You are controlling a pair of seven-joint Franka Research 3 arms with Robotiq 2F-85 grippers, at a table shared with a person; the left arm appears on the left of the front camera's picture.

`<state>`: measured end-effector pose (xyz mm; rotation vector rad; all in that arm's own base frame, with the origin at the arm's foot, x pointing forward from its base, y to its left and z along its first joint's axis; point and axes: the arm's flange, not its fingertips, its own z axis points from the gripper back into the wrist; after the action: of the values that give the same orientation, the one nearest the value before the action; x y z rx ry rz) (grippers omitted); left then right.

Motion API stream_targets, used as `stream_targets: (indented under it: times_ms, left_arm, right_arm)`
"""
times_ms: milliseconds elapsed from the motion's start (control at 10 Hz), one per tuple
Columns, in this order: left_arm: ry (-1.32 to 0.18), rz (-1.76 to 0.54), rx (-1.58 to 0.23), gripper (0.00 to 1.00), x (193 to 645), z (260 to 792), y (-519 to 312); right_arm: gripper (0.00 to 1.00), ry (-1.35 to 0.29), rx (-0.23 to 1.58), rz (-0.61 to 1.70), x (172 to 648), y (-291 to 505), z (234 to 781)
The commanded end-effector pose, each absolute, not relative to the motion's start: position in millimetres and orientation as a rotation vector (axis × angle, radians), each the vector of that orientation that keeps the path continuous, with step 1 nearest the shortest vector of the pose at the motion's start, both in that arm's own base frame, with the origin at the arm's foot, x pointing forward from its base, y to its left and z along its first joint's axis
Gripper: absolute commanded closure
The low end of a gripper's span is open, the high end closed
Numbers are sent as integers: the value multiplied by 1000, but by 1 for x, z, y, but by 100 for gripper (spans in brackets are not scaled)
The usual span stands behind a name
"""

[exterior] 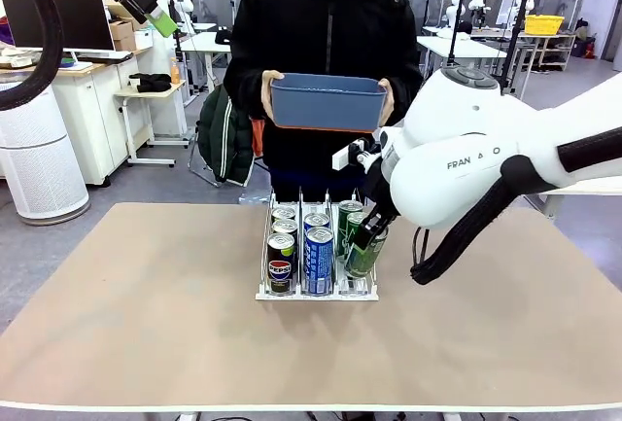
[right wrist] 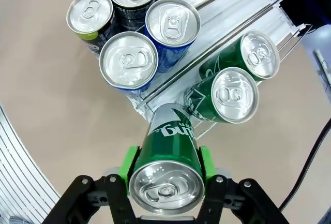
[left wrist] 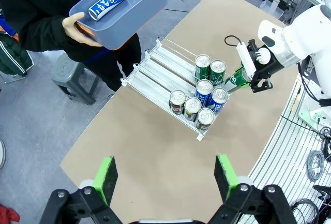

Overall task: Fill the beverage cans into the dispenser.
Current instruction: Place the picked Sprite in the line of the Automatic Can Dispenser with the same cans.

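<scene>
The white dispenser (exterior: pixel 316 296) stands mid-table with black Pepsi cans (exterior: pixel 280 267) in its left lane, blue cans (exterior: pixel 319 258) in the middle and green cans (exterior: pixel 348 219) on the right. My right gripper (right wrist: pixel 165 164) is shut on a green can (right wrist: pixel 168 154), tilted at the front end of the right lane (exterior: pixel 366 249), just before two green cans (right wrist: pixel 234 95). My left gripper (left wrist: pixel 165 177) hangs open and empty high above the table's near-left side (exterior: pixel 160 20). The dispenser's rear lanes (left wrist: pixel 155 69) lie bare.
A person stands at the far side holding a blue plastic bin (exterior: pixel 327 102) at chest height above the dispenser's back. In the bin (left wrist: pixel 150 4) lies one blue can (left wrist: pixel 107 3). Bare tabletop (exterior: pixel 136 295) spreads left and right of the rack.
</scene>
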<state>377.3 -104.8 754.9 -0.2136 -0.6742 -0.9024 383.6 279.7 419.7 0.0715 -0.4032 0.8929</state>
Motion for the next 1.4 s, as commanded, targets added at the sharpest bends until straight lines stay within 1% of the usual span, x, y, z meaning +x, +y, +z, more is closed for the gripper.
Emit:
stream_targets:
  times_ms: [0, 400, 1000, 1100, 1200, 1300]
  left_arm:
    - [-672, -905, -216, 0, 377, 754, -104]
    - [-672, -905, -216, 0, 377, 754, -104]
    - [-672, -905, -216, 0, 377, 754, -104]
    - [-672, -905, -216, 0, 377, 754, -104]
    - [-672, -905, -216, 0, 377, 754, -104]
    - [-672, -905, -216, 0, 377, 754, -104]
  right_arm:
    - [42, -450, 52, 892, 402, 286, 413]
    - [42, -355, 87, 914, 409, 290, 391]
    - [42, -248, 90, 899, 424, 296, 382]
    - [23, -234, 90, 901, 426, 297, 384]
    - [23, -221, 74, 903, 428, 299, 389]
    - [4, -206, 65, 906, 429, 302, 393]
